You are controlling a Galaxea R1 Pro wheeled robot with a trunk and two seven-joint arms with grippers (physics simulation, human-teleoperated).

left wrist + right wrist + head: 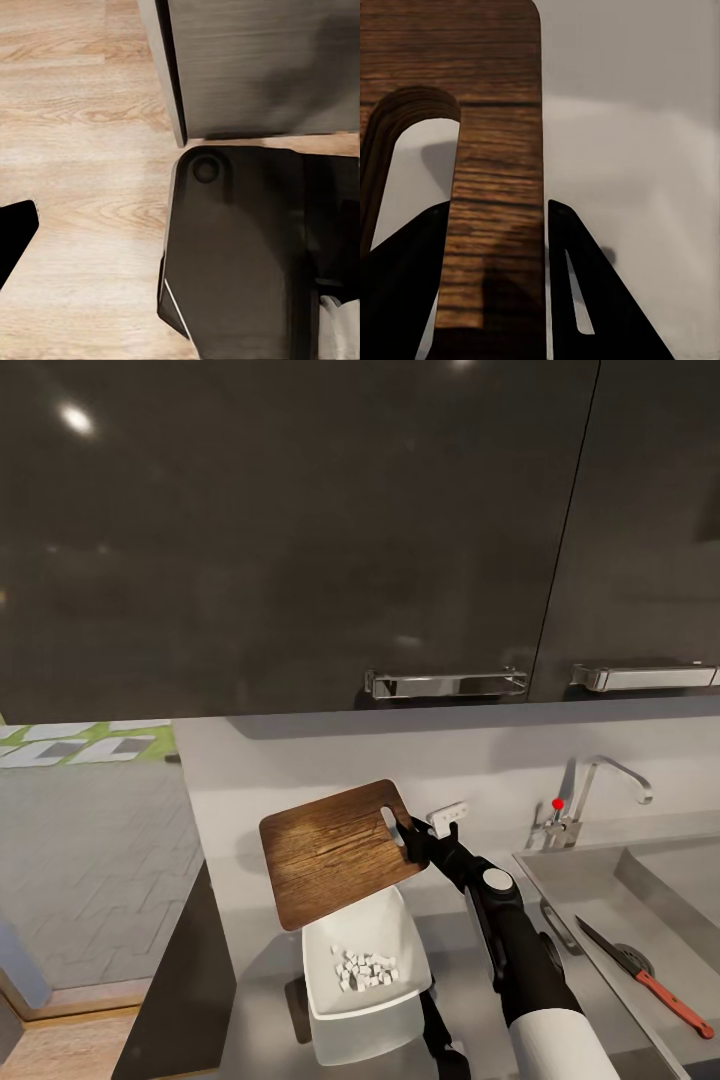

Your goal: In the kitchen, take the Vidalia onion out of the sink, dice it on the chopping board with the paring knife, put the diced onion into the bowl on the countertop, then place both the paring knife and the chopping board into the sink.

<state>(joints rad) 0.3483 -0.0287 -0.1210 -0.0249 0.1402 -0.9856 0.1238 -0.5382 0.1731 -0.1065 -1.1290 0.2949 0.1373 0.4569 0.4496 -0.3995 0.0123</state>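
The right gripper [412,832] was clamped on the chopping board [335,850] at its handle slot, one finger [585,300] in the slot and the other on the board's outer edge. The board hung tilted in the air above the bowl [365,970], which held white diced onion [363,968]. The paring knife [645,978] lay in the sink [600,890].

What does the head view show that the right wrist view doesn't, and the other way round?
Head view alone: the bowl of diced onion under the tilted board, the paring knife in the sink, and the tap. Right wrist view alone: the fingers pinching the strip beside the board's handle slot. Both: the chopping board held by the right gripper.
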